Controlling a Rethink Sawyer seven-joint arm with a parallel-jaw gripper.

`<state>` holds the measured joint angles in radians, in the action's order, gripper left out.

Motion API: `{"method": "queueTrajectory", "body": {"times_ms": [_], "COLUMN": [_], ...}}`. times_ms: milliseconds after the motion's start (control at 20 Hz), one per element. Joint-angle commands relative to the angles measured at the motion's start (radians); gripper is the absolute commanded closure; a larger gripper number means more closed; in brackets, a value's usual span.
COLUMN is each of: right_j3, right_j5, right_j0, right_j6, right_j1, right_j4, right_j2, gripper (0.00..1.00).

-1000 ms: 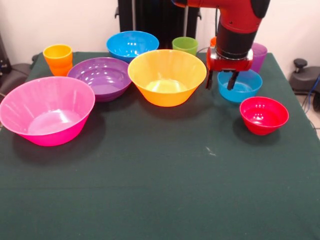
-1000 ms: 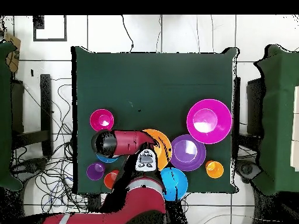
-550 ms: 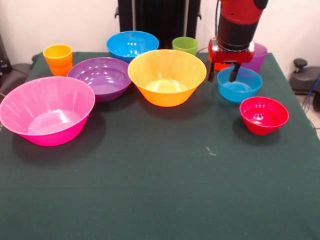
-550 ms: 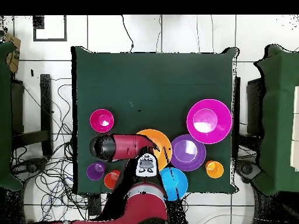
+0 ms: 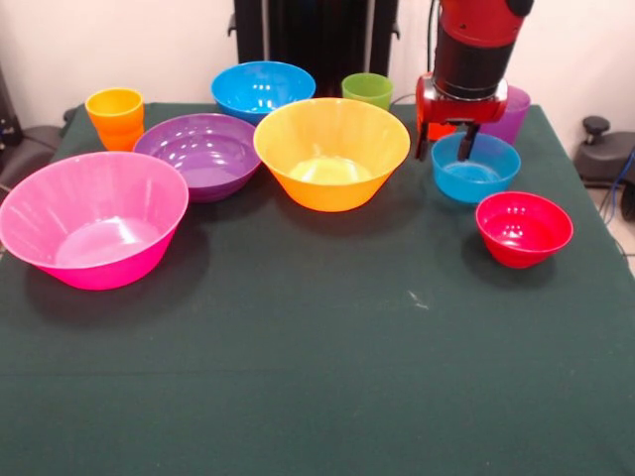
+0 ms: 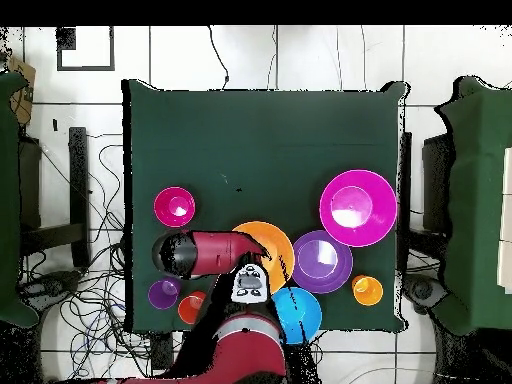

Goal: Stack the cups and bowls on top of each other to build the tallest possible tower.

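Front view: tool [image 5: 444, 147] hangs open and empty at the far rim of the small light-blue bowl [image 5: 476, 169].
No tower stands yet; bowls and cups sit singly on the counter [image 5: 317, 357]. Next, likely a descent to pinch that rim.

Glossy plastic bowls, among them a large pink bowl [image 5: 92, 218] and a large orange bowl [image 5: 331, 152], catch the light on a matt dark-green cloth table cover [image 5: 327, 357]. A translucent green cup [image 5: 367, 89] stands behind them.
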<state>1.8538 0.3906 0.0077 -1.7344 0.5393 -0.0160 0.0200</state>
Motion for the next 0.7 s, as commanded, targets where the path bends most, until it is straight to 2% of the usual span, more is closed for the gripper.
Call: {"method": "queueTrajectory", "body": {"times_ms": [50,700], "right_j3": [0.000,-0.021], "right_j5": [-0.087,-0.116], "right_j0": [0.013,0.035], "right_j6": [-0.161,-0.159], "right_j1": [-0.076,-0.123], "right_j4": [-0.016,-0.009], "right_j2": [-0.091,-0.076], "gripper": [0.00,0.00]}}
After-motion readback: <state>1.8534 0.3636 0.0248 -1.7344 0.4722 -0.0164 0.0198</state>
